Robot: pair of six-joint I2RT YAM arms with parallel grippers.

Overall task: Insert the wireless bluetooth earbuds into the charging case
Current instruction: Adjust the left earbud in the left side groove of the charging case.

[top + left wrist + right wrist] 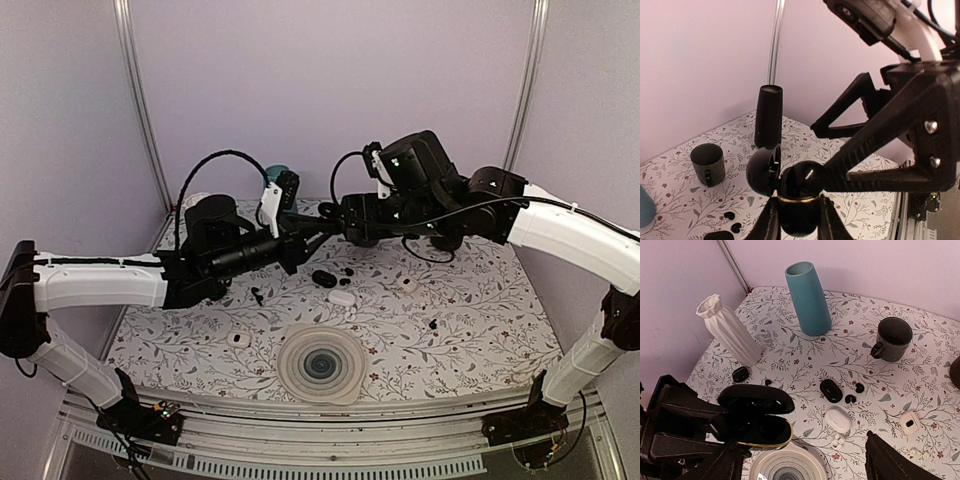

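While my left gripper (799, 220) pinches the black charging case (799, 195) up off the table with its lid (761, 172) flipped open, my right gripper (812, 150) sits right at the case mouth. Its fingers are spread wide and nothing shows between them. One right fingertip (827, 167) is at or touching the open top; I can't tell which.

Progress: mid-insert at best. The case is lifted, opened and presented. I can't tell whether any bud is seated, since the cavity reads all black in both wrist views.

Left to do, by my read: two black earbuds (860, 387) lie loose on the tablecloth (920, 385) just beside a closed black case (831, 390), so those look unloaded. After that, shut the lid. White earbuds (838, 442) are also loose, just beside a white case (837, 420).

Containers:
- Dark mug (892, 337): upright, nothing visible in it.
- Blue vase (807, 297) and white ribbed vase (727, 330): upright, insides hidden.
- Small white case (910, 422): dark spot on it, too small to tell.
- Small black case (740, 374): near the white vase, looks closed.
- Round ribbed dish (790, 457): on the table near the front edge.
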